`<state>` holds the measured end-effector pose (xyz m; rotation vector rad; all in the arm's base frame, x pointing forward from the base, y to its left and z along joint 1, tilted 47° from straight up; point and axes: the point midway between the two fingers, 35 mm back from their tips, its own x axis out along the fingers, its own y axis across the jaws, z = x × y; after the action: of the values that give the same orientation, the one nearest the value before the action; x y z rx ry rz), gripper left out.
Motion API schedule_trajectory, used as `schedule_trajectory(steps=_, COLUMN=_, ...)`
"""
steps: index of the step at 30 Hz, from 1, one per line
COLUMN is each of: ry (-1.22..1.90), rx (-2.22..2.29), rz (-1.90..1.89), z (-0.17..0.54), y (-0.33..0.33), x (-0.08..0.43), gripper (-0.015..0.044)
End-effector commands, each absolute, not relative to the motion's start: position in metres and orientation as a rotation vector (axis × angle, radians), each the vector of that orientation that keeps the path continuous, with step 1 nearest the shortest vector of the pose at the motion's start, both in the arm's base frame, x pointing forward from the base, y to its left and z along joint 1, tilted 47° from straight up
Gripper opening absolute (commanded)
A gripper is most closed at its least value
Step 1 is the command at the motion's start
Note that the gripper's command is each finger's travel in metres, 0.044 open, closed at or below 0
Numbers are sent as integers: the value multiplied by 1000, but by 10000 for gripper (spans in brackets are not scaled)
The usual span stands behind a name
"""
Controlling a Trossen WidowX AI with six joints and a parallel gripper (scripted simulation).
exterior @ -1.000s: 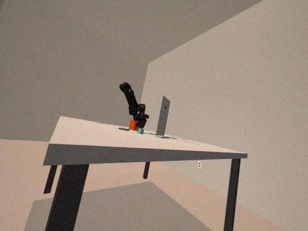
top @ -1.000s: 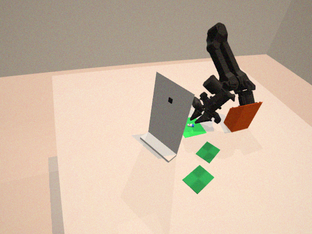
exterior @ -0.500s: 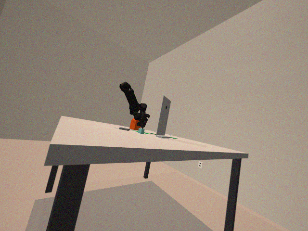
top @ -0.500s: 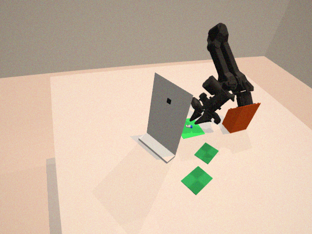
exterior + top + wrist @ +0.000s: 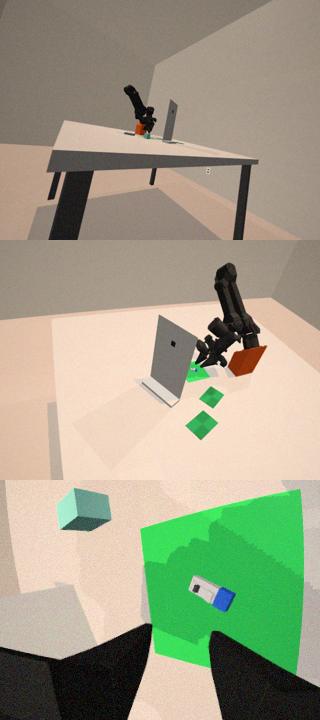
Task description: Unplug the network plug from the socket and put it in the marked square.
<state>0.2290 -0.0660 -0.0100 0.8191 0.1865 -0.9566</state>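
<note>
The plug (image 5: 193, 369) (image 5: 214, 590), white with a blue end, lies on the table inside the green marked square (image 5: 192, 379) (image 5: 270, 630), apart from the square's edges. My gripper (image 5: 198, 365) (image 5: 149, 132) (image 5: 180, 635) is partly open and points down above the near side of the square. Nothing is between its fingers, and the plug shows beyond the fingertips in the wrist view. The upright grey panel (image 5: 165, 364) (image 5: 169, 126) stands beside the square, with a dark square opening (image 5: 173, 343) (image 5: 172, 111) in it. The thin tab is too small to make out clearly.
A teal block (image 5: 147, 136) (image 5: 84, 510) stands on the table near the marked square. An orange block (image 5: 245, 364) (image 5: 140, 129) stands near the arm's base. Two darker green tiles (image 5: 211, 397) (image 5: 201, 424) lie farther off. A flat grey piece (image 5: 129, 133) lies on the table.
</note>
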Motion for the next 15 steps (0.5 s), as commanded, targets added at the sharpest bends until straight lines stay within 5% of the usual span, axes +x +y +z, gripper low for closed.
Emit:
schedule_trajectory(steps=1, ry=179, rx=825, rz=-958, z=-8, y=-64, x=231, gripper=156)
schedule_trajectory(steps=15, ry=186, rx=830, rz=-963, z=-6, y=-56, x=232, gripper=156)
